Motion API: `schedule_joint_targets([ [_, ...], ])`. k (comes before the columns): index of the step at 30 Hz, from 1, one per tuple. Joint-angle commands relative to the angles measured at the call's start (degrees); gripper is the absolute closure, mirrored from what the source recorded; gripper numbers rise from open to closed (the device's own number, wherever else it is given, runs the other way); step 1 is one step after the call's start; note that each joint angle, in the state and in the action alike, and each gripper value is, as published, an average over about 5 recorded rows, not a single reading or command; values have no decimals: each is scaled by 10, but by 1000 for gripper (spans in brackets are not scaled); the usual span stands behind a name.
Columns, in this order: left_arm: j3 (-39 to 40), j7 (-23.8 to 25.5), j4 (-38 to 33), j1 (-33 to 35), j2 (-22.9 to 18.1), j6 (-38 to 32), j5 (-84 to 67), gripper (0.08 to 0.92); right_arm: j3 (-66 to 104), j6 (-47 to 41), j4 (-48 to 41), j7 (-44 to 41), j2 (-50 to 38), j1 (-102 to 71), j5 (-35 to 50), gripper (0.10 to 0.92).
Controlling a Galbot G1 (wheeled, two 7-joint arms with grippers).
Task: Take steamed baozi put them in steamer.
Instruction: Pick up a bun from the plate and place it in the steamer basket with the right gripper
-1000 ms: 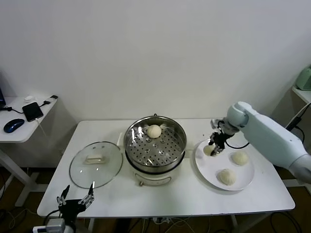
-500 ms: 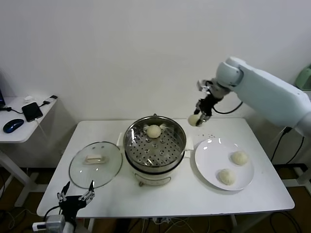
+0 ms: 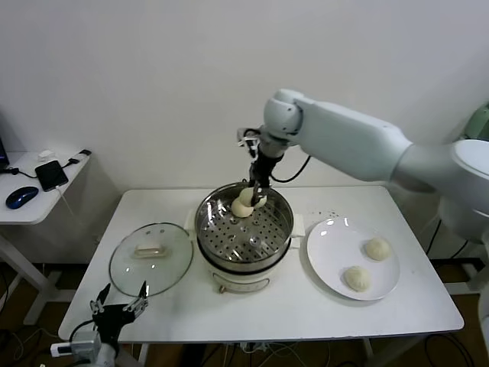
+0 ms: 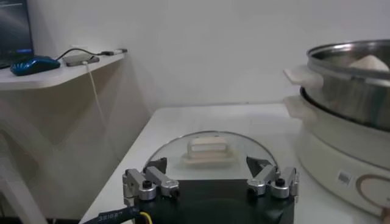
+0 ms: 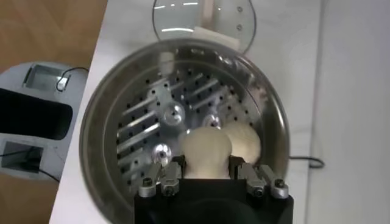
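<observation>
The steamer (image 3: pixel 229 264) stands mid-table, lid off, with one baozi (image 3: pixel 241 208) lying on its perforated tray near the back. My right gripper (image 3: pixel 257 196) hangs over that back part, shut on a second baozi (image 5: pixel 206 152) right beside the lying one (image 5: pixel 245 140). Both fingers (image 5: pixel 172 173) press the held bun's sides above the tray (image 5: pixel 140 128). Two more baozi (image 3: pixel 377 248) (image 3: pixel 356 277) rest on the white plate (image 3: pixel 328 260) to the right. My left gripper (image 3: pixel 120 312) waits open and empty, low at the table's front left edge (image 4: pixel 207 167).
The glass lid (image 3: pixel 150 258) (image 4: pixel 210 149) lies flat left of the steamer (image 4: pixel 347 91), just beyond my left gripper. A side table at far left holds a phone (image 3: pixel 51 174) and a mouse (image 3: pixel 21 197). The wall runs close behind the table.
My right arm lifted a baozi off the plate and carried it up and left, and now holds it over the back of the steamer. The left gripper barely moved.
</observation>
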Motion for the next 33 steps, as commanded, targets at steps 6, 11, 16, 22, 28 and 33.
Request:
schedule_joint_targets([
  [6,-1,2,4,-10,4,9,-12,177,2,-75,-38,59,86,-64,-21,530],
  [11,-4,1,1,-7,4,7,-14,177,10,-76,-59,69,99,-80,-41,527],
  [16,-4,1,0,-6,4,7,-15,177,18,-75,-74,77,108,-89,-53,528],
  [22,-2,0,1,-6,2,6,-16,177,20,-73,-78,80,110,-91,-53,461],
  [28,-1,2,-2,-5,1,7,-14,177,19,-68,-69,73,100,-86,-48,292],
  [33,-2,3,-4,-5,1,8,-14,177,24,-66,-35,58,59,-63,-49,209],
])
